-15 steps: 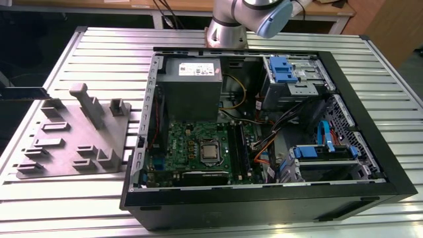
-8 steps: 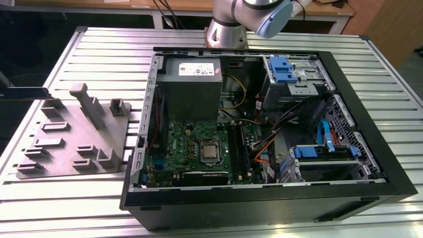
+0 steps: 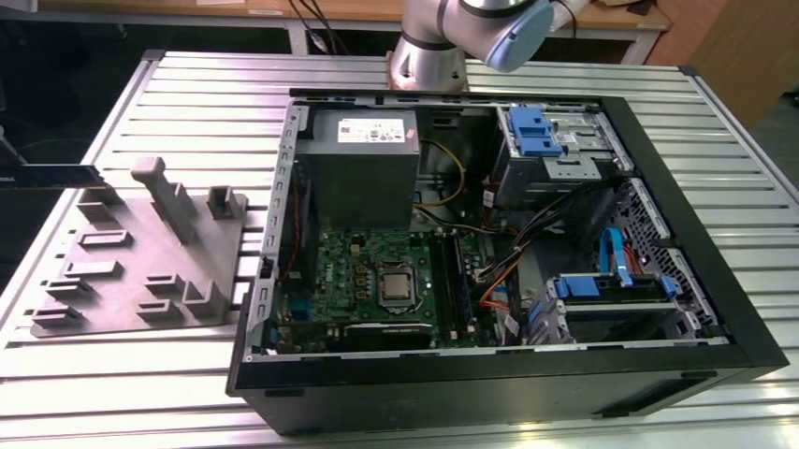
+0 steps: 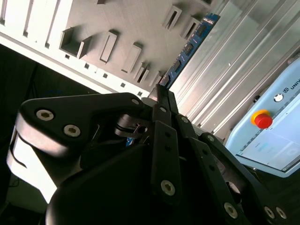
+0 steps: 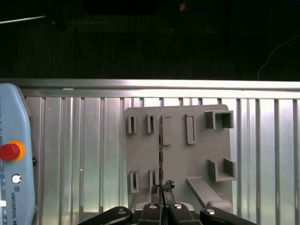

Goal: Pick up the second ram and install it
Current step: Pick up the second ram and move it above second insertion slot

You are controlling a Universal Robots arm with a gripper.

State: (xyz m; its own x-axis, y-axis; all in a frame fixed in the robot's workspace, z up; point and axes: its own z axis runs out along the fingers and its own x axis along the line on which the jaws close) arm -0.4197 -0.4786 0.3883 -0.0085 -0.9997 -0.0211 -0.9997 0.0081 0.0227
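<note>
We find the second ram (image 4: pixel 193 41), a long, thin, flat blue-green memory board with black chips, held off the bench. The black gripper (image 4: pixel 159 91) pinches it at one end, its fingers pressed together on it. The free end juts out past the edge of the grey moulded fixture plate (image 4: pixel 93 21) with its raised slots. We judge the board light and stiff but fragile. It is best held by the bare board edges, away from the chips and the contact strip, and any twist avoided. The second wrist view presents its flat face and the chips. The first wrist view presents it edge-on, as a dark line above the plate, with the ribbed aluminium bench (image 5: pixel 84 140) beneath. The exterior view adds the open black computer case (image 3: pixel 500 393) and its green motherboard (image 3: pixel 362 271), to the exterior view's right of the plate and apart from it.
</note>
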